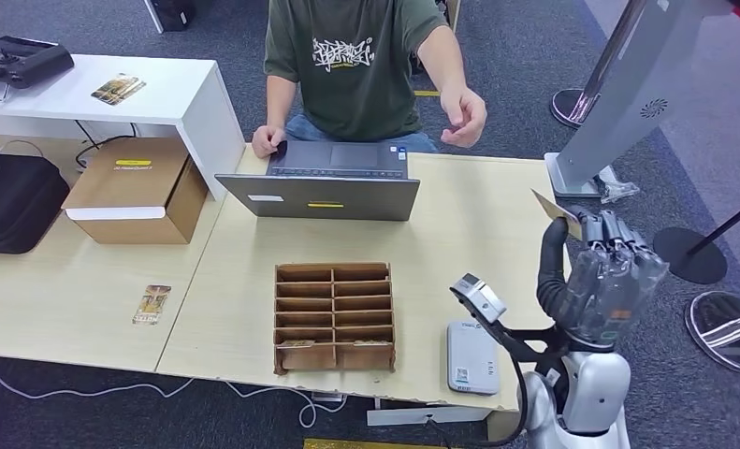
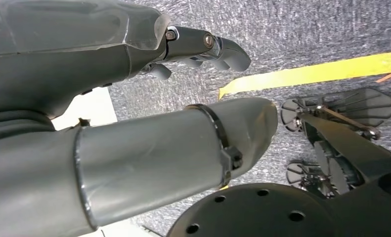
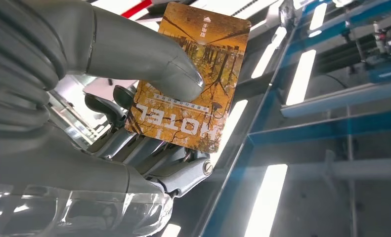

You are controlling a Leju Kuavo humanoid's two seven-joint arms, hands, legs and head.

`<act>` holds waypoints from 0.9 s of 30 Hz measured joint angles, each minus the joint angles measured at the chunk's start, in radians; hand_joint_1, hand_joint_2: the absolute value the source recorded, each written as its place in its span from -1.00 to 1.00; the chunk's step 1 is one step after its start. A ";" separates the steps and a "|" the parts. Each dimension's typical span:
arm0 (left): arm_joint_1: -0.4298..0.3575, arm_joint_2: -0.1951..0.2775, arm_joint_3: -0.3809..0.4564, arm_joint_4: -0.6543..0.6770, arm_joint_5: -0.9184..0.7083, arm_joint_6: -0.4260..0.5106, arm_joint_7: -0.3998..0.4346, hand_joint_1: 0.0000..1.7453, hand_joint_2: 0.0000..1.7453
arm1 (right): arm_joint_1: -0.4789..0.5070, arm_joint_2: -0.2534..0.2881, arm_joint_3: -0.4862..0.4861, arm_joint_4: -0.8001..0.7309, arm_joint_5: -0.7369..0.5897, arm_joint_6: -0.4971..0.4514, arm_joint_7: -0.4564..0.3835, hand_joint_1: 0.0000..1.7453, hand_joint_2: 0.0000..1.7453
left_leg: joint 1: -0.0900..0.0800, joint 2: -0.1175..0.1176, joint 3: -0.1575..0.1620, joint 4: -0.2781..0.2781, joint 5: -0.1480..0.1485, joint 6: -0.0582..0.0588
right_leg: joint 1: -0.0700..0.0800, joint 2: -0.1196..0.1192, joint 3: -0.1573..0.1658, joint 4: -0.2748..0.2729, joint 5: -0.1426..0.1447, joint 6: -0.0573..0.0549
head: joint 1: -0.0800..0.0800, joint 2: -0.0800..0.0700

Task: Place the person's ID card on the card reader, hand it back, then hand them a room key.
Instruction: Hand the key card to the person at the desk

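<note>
My right hand [image 1: 604, 271] is raised above the table's right edge and pinches an orange hotel room key card [image 1: 558, 213] between thumb and fingers. The right wrist view shows that card [image 3: 193, 79] close up, with "HOTEL" printed on it and the thumb [image 3: 149, 59] pressed on its face. The white card reader [image 1: 471, 356] lies on the table near the front edge, below and left of the hand, with nothing on it. The person [image 1: 356, 65] sits behind the laptop with one hand [image 1: 464, 117] lifted toward my side. My left hand [image 2: 134, 113] hangs over the floor, fingers apart and holding nothing.
A brown cardboard card organiser [image 1: 334, 316] stands mid-table in front of the open laptop [image 1: 333, 182]. A loose card [image 1: 152, 304] lies on the left table, another [image 1: 118, 89] on the white shelf. A cardboard box [image 1: 137, 192] sits at left and a grey stand [image 1: 618, 103] at right.
</note>
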 joint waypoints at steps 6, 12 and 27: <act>-0.003 0.024 -0.006 0.026 0.000 0.007 0.008 -1.00 -1.00 | -0.232 -0.176 0.211 0.230 0.000 0.000 0.411 1.00 1.00 | 0.000 0.001 0.000 0.000 0.002 0.002 | 0.000 0.001 0.000 0.000 0.002 0.001 | 0.000 0.000; -0.003 0.044 -0.032 0.053 0.000 0.014 0.017 -1.00 -1.00 | -0.405 -0.246 0.441 0.428 0.000 0.000 0.529 1.00 1.00 | 0.000 0.000 0.000 0.000 0.004 0.000 | 0.000 0.000 -0.001 0.001 0.002 0.001 | 0.000 0.000; -0.020 0.079 -0.139 0.110 0.000 0.021 0.044 -1.00 -1.00 | -0.810 -0.188 0.663 0.983 0.000 0.002 0.497 1.00 1.00 | 0.000 -0.001 -0.001 0.000 0.004 0.000 | 0.000 -0.001 -0.001 0.001 0.003 0.000 | 0.000 0.000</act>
